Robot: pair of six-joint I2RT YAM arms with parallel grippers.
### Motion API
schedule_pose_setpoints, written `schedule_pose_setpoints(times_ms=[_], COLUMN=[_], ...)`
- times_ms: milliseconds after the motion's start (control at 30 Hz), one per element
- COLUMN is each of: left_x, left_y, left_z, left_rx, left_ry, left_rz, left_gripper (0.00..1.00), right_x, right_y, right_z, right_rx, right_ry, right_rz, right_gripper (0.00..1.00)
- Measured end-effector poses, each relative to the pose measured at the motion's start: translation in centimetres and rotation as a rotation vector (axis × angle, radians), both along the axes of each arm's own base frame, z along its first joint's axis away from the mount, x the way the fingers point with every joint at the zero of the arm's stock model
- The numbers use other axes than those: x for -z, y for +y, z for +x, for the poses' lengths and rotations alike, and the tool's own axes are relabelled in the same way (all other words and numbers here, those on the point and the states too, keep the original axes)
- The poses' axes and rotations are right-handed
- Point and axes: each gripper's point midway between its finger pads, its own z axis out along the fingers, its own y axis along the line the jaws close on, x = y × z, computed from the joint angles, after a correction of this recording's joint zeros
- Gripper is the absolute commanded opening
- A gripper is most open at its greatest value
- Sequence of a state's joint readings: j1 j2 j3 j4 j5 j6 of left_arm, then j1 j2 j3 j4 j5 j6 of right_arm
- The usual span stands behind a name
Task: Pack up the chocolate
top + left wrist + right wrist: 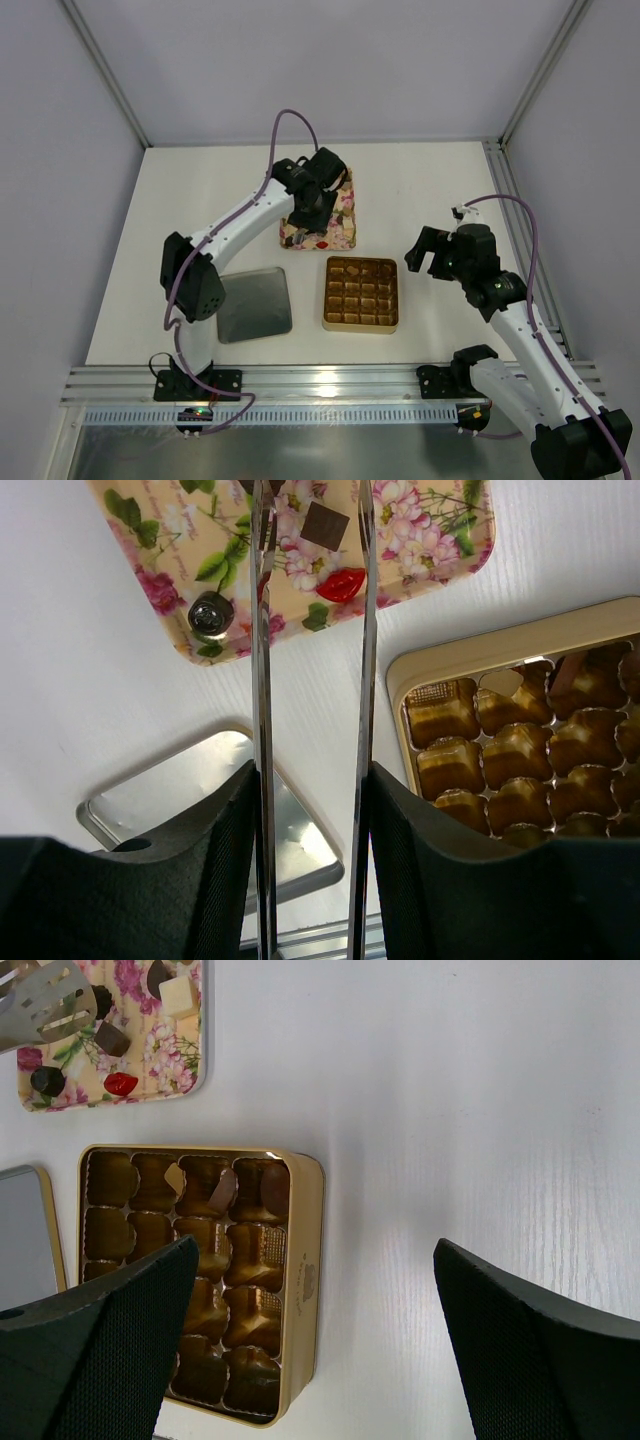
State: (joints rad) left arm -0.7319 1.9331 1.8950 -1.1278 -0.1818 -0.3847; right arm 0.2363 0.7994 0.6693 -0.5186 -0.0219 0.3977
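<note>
Currently left gripper (312,500) part-open astride square chocolate (325,525), not touching; right gripper (315,1260) wide open, empty

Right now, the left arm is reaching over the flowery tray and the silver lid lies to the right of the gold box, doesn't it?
Not quite. The silver lid lies to the left of the gold box, not the right, as the top view shows. The rest holds: the left arm's fingers do reach over the flowery tray.
</note>
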Motion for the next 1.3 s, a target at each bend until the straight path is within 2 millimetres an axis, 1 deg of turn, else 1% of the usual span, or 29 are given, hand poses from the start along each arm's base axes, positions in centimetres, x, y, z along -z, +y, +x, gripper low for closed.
schedule_pose_setpoints(times_ms=[333, 633, 933, 967, 1000, 1200, 1300], left_x=[1.6, 2.1, 3.1, 3.2, 3.3, 3.6, 3.7], left_y=[0.0, -0.2, 0.1, 0.1, 0.1, 0.3, 0.3], left_z=[0.2, 0.3, -0.1, -0.1, -0.2, -0.3, -0.2], left_rx=[0.020, 0.024, 0.026, 0.026, 0.026, 0.026, 0.025], left_ry=[0.034, 0.041, 0.064, 0.065, 0.067, 0.076, 0.079], left_rz=[0.027, 0.025, 0.037, 0.038, 0.040, 0.043, 0.044], left_gripper=[0.45, 0.43, 0.43, 0.42, 0.39, 0.35, 0.32], right_x=[0.0, 0.0, 0.0, 0.0, 0.0, 0.1, 0.2], right_y=[0.0, 0.0, 0.0, 0.0, 0.0, 0.0, 0.0], right_z=[0.0, 0.0, 0.0, 0.0, 0.0, 0.0, -0.1], right_rx=[0.001, 0.001, 0.001, 0.000, 0.001, 0.001, 0.001], right_ry=[0.000, 0.000, 0.001, 0.001, 0.001, 0.002, 0.004], right_rz=[0.000, -0.001, -0.001, -0.001, -0.001, -0.001, -0.001], right_gripper=[1.00, 1.00, 1.00, 1.00, 1.00, 1.00, 1.00])
